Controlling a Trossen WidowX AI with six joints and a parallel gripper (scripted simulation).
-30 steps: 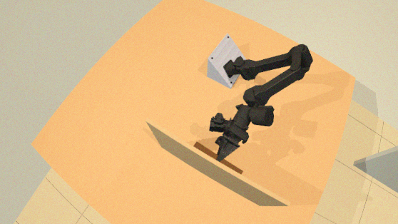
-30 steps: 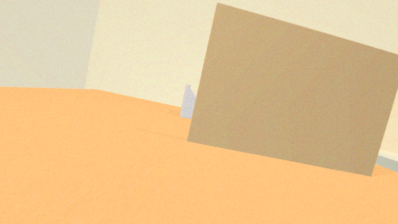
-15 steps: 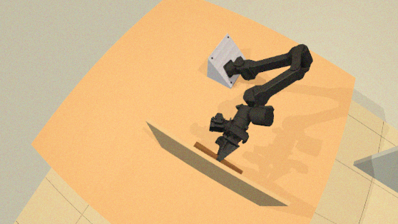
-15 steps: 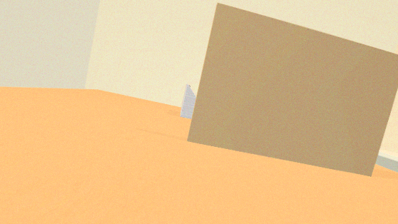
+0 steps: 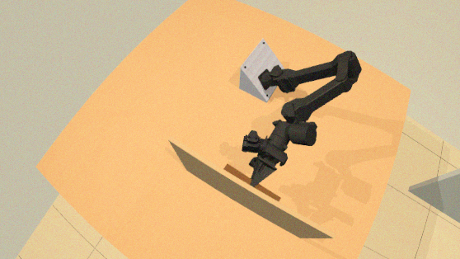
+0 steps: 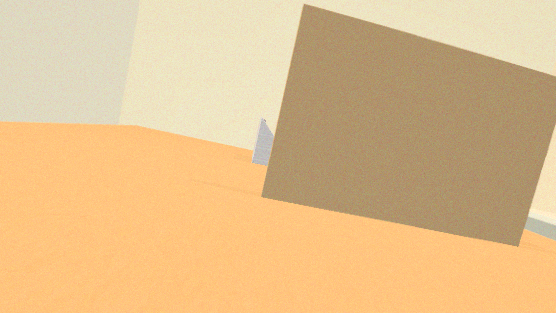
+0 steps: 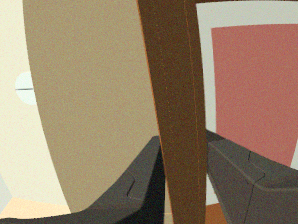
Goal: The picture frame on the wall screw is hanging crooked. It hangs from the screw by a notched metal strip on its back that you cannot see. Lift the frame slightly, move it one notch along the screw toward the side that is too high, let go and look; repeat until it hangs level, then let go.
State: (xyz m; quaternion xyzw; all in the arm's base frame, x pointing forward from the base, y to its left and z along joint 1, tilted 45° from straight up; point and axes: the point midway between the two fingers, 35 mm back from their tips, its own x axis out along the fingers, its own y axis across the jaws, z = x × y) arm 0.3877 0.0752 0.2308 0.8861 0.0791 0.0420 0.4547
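Colour: the arm [image 5: 321, 84] is matt black all over, from mount to fingertips.
Links: two long, boxy segments meet at a rounded elbow farthest from the grey wedge [image 5: 257, 74].
Mount: the near end joins the sloped face of that wedge, which has small dark screws at its corners.
Wrist: a thick drum-shaped joint, with a small blocky black unit beside it.
Gripper [image 5: 259, 175]: tapers to a point.
Fingers: dark, angular, faceted.

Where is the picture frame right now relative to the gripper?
In the wrist view, the picture frame fills the centre and right, its brown top rail clamped between the gripper fingers. From the top, it hangs on the wall panel, on the arm's side.
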